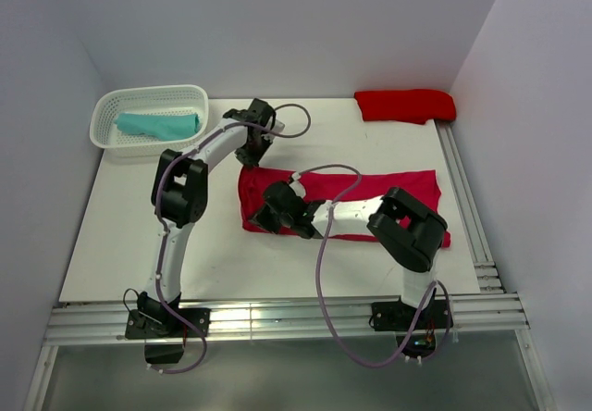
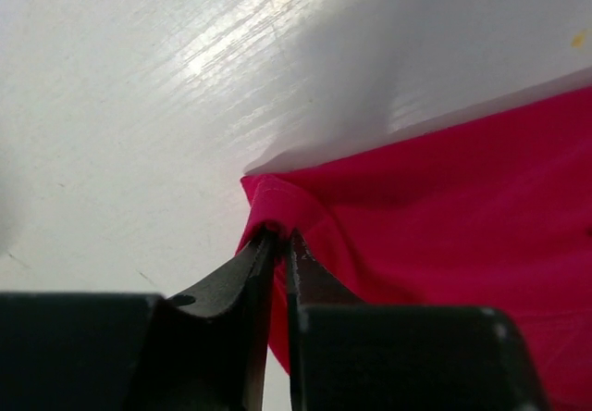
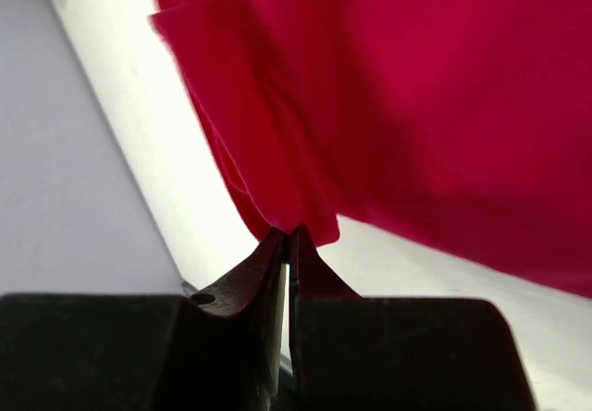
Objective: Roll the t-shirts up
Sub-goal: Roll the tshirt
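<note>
I'm pinching the raspberry-red t-shirt (image 1: 393, 187) with both grippers: the left gripper (image 2: 280, 237) is clamping its far-left corner and the right gripper (image 3: 288, 233) is nipping its near-left corner. The shirt is lying mid-table, the teal bundle (image 1: 159, 125) is sitting in the basket (image 1: 148, 93), and the scarlet bundle (image 1: 405, 105) is lying far right

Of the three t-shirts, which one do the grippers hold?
The large raspberry-red t-shirt spread mid-table: the left gripper and right gripper each pinch its edge. The teal t-shirt lies in the basket; the scarlet t-shirt sits far right.
</note>
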`<act>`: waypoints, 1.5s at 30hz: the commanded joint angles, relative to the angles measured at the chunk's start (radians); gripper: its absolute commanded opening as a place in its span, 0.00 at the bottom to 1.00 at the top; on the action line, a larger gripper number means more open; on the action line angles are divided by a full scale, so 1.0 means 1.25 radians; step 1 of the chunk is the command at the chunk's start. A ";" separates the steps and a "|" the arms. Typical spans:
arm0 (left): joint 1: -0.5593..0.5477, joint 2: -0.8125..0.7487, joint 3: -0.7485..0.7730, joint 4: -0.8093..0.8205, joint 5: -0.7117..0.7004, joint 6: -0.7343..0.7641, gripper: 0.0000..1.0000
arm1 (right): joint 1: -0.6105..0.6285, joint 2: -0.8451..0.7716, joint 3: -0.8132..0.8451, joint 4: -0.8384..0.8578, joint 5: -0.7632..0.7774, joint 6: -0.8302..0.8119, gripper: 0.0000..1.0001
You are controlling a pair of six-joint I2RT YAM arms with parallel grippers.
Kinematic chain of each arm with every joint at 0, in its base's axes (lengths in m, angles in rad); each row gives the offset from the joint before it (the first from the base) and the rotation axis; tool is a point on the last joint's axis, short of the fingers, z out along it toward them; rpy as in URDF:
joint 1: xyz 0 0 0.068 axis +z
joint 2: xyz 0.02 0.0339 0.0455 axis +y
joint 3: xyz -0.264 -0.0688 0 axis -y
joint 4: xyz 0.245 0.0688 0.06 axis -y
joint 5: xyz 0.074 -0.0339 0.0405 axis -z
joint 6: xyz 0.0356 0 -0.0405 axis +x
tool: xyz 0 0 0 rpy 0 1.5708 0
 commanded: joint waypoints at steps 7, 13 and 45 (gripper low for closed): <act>-0.021 0.003 0.048 0.018 -0.007 0.010 0.30 | -0.017 -0.042 -0.092 0.093 0.002 0.045 0.00; -0.027 -0.030 0.051 0.038 0.030 0.012 0.50 | -0.019 -0.040 -0.108 0.109 0.005 0.058 0.00; 0.078 -0.266 -0.145 0.022 0.349 0.081 0.67 | -0.034 -0.106 -0.205 0.140 0.040 0.112 0.00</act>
